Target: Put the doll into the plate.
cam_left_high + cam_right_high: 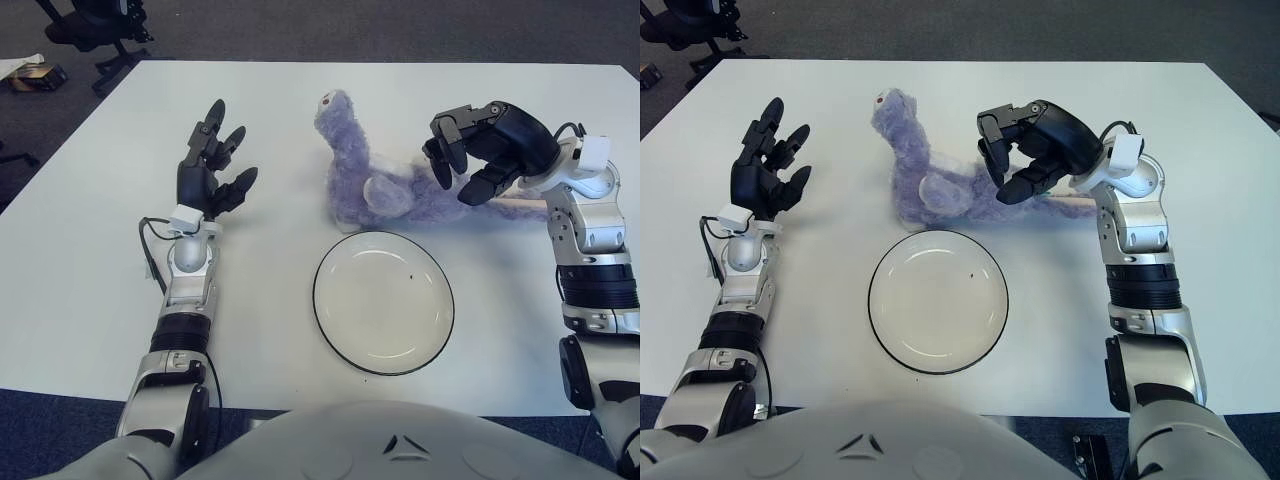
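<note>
The doll lies on the table at the plate's twelve o'clock, apparently ungripped by the curled right hand above it; next: regrasp; left hand is spread.

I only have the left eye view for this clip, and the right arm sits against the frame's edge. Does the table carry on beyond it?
Observer: Yes. In the right eye view the white table runs on past the right hand and its arm to a right edge, with dark floor beyond.
Operator: My view also cuts that arm off lower down. Where is its elbow relative to the plate?
Observer: The right eye view shows more of the arm. The elbow is over the table's near right part, well to the right of the plate. The doll lies behind the plate, with the left hand spread open to its left.
</note>
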Controlling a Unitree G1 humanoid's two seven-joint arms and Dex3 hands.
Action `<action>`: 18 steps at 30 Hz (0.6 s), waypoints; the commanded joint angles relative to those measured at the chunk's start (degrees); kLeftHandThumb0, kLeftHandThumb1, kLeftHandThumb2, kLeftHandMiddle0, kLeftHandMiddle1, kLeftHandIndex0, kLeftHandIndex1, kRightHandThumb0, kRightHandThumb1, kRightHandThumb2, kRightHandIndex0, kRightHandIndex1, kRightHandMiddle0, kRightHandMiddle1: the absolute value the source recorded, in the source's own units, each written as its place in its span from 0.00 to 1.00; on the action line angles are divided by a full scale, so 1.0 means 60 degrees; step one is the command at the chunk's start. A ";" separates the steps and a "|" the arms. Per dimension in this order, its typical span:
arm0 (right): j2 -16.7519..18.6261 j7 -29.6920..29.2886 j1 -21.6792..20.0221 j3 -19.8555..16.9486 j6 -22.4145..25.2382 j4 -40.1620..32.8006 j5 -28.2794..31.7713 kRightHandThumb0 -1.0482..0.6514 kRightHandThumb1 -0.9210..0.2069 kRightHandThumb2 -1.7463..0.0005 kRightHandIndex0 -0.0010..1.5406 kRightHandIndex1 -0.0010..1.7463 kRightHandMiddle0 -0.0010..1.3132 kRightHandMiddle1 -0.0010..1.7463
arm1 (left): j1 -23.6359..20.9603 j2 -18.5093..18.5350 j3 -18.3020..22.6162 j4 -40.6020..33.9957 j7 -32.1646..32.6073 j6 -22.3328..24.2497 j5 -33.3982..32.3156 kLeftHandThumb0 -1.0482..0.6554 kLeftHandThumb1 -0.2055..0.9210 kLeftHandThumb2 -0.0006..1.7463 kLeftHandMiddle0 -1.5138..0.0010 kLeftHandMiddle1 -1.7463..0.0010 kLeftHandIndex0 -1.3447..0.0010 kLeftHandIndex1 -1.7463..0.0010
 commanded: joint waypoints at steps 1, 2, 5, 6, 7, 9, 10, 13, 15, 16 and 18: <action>-0.0273 -0.0137 -0.0106 0.0057 0.0204 -0.0026 -0.0372 0.45 0.03 0.99 0.67 1.00 0.62 1.00 | 0.0863 -0.0208 -0.0267 0.0330 -0.0142 -0.0104 0.0340 0.38 1.00 0.08 0.55 0.95 0.66 0.99; -0.0301 -0.0163 -0.0154 0.0076 0.0237 0.0024 -0.0465 0.45 0.02 0.99 0.67 1.00 0.62 1.00 | 0.0902 -0.0164 -0.0325 0.0237 -0.0187 -0.0160 0.0422 0.38 1.00 0.08 0.55 0.95 0.66 0.99; -0.0310 -0.0181 -0.0257 0.0107 0.0262 0.0117 -0.0591 0.45 0.02 0.99 0.67 1.00 0.61 1.00 | 0.1003 -0.0125 -0.0395 -0.0043 -0.0272 -0.0194 0.0484 0.38 1.00 0.08 0.55 0.96 0.66 0.98; -0.0311 -0.0183 -0.0316 0.0127 0.0258 0.0179 -0.0644 0.45 0.02 0.99 0.66 1.00 0.61 1.00 | 0.1097 -0.0115 -0.0449 -0.0322 -0.0324 -0.0177 0.0507 0.38 1.00 0.08 0.55 0.96 0.66 0.98; -0.0309 -0.0185 -0.0358 0.0139 0.0256 0.0221 -0.0686 0.45 0.02 0.99 0.66 1.00 0.61 1.00 | 0.1171 -0.0108 -0.0489 -0.0531 -0.0363 -0.0160 0.0523 0.38 1.00 0.06 0.56 0.97 0.65 0.99; -0.0306 -0.0190 -0.0407 0.0156 0.0253 0.0276 -0.0745 0.45 0.02 0.99 0.66 1.00 0.61 1.00 | 0.1325 -0.0099 -0.0572 -0.0983 -0.0423 -0.0040 0.0550 0.38 1.00 0.05 0.57 0.97 0.65 0.99; -0.0303 -0.0195 -0.0436 0.0169 0.0245 0.0321 -0.0779 0.45 0.02 0.99 0.66 1.00 0.61 1.00 | 0.1462 -0.0097 -0.0660 -0.1435 -0.0493 0.0145 0.0540 0.36 0.99 0.04 0.60 0.98 0.65 0.99; -0.0361 -0.0286 -0.0490 0.0216 0.0330 0.0346 -0.0955 0.45 0.02 0.99 0.66 1.00 0.61 1.00 | 0.1897 -0.0111 -0.0894 -0.2731 -0.0633 0.0830 0.0515 0.30 0.99 0.02 0.65 0.99 0.66 0.99; -0.0384 -0.0328 -0.0500 0.0234 0.0374 0.0331 -0.1021 0.45 0.02 0.99 0.66 1.00 0.61 1.00 | 0.2053 -0.0117 -0.0949 -0.3156 -0.0661 0.1137 0.0505 0.28 0.99 0.02 0.67 1.00 0.67 0.99; -0.0352 -0.0329 -0.0556 0.0248 0.0273 0.0519 -0.1077 0.45 0.02 0.99 0.66 1.00 0.61 1.00 | 0.2300 -0.0162 -0.1082 -0.4053 -0.0646 0.2116 0.0555 0.27 0.99 0.02 0.67 1.00 0.67 0.99; -0.0308 -0.0329 -0.0629 0.0263 0.0148 0.0759 -0.1152 0.45 0.02 0.99 0.66 1.00 0.61 1.00 | 0.2625 -0.0224 -0.1251 -0.5244 -0.0632 0.3431 0.0622 0.24 0.99 0.02 0.68 1.00 0.67 1.00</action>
